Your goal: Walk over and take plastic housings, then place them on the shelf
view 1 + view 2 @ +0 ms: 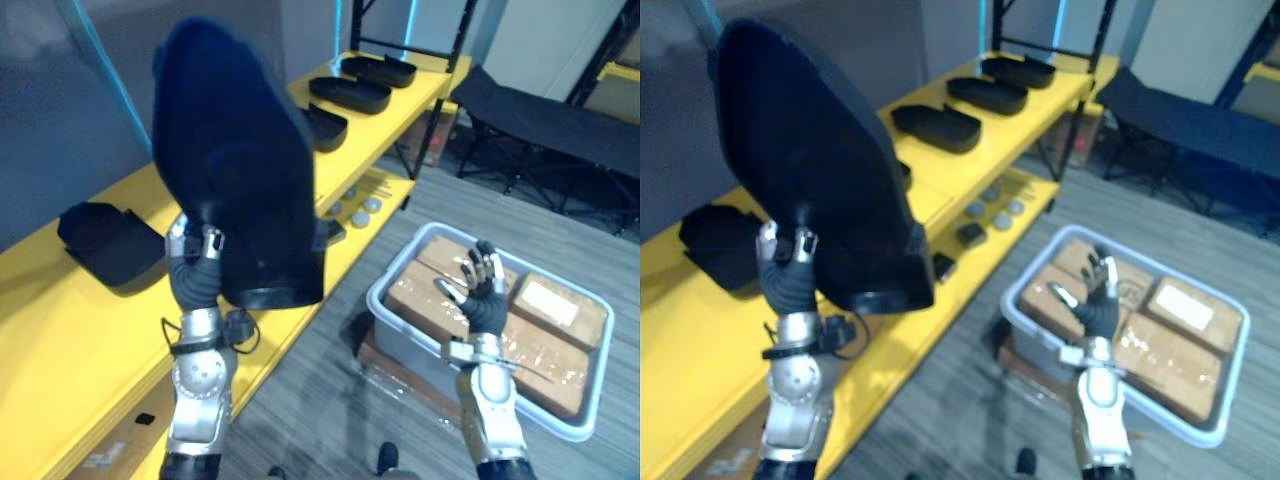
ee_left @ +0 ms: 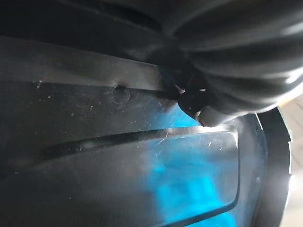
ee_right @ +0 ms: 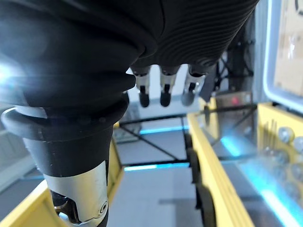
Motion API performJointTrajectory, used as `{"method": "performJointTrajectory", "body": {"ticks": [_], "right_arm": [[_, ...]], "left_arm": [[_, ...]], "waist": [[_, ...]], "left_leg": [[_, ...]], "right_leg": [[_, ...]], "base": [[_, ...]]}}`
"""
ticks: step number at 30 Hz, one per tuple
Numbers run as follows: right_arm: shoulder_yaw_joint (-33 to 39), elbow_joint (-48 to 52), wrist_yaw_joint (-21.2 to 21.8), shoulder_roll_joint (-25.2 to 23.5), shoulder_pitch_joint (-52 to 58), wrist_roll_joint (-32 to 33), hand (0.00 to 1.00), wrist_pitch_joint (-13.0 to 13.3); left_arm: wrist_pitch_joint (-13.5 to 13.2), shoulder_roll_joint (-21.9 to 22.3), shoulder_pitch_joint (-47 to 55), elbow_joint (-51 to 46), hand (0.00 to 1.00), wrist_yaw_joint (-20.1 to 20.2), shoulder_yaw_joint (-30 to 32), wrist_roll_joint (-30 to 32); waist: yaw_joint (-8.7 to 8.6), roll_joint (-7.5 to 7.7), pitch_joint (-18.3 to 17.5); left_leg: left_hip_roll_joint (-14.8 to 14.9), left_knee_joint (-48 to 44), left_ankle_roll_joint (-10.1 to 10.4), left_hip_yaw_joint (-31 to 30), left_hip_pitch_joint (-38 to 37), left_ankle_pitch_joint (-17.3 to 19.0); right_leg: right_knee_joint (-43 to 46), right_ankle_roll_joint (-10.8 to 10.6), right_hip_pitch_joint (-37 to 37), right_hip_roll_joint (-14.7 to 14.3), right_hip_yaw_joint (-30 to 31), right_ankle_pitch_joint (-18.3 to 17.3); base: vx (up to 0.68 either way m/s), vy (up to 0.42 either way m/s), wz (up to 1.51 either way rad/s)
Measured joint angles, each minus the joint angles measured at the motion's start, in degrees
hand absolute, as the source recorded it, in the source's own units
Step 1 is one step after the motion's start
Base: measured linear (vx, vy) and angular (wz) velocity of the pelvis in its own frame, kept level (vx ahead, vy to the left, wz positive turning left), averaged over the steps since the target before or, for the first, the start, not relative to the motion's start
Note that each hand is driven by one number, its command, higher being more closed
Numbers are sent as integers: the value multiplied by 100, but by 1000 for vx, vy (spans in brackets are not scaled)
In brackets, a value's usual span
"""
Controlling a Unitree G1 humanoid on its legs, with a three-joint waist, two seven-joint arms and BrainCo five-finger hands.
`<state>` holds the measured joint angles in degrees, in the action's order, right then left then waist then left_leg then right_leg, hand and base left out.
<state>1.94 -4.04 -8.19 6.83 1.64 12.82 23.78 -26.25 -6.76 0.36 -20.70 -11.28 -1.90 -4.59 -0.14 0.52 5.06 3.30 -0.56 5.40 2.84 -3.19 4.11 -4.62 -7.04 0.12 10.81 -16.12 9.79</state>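
The left hand (image 1: 195, 262) is curled round the lower left edge of a big black housing (image 1: 235, 170) and holds it upright over the near part of the yellow shelf (image 1: 60, 330). More housings (image 1: 350, 93) lie flat on the shelf, one close behind the held one and the others toward the shelf's far end. The right hand (image 1: 483, 290) hangs empty with its fingers spread, off to the side of the shelf above a grey bin (image 1: 560, 430) of boxes (image 1: 545, 300).
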Motion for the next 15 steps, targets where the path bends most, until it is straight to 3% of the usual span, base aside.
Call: {"method": "performJointTrajectory", "body": {"ticks": [7, 12, 15], "right_arm": [[-365, 363, 491, -51, -397, 318, 0, 11], [-780, 345, 844, -95, -617, 675, 0, -3], [-1088, 156, 843, -118, -869, 672, 0, -16]], "left_arm": [[227, -179, 393, -639, 100, -147, 706, 134], [481, -178, 1099, -1000, 100, -404, 1456, 529], [532, -149, 1586, -1035, 100, -615, 2111, 565]], "waist": [[112, 9, -15], [418, -29, -131], [714, -63, -188]], "left_leg": [[-32, -83, -9, -340, 28, 4], [-39, -71, 41, -775, 156, -51], [-50, -59, 58, -1114, 232, -109]], "right_leg": [[-4, -5, 241, 16, -406, -73], [-48, -5, 413, 9, -918, -228], [-2, 5, 536, 6, -1255, -260]], "base": [[-29, -17, 24], [0, -36, 48], [62, -36, 58]]}}
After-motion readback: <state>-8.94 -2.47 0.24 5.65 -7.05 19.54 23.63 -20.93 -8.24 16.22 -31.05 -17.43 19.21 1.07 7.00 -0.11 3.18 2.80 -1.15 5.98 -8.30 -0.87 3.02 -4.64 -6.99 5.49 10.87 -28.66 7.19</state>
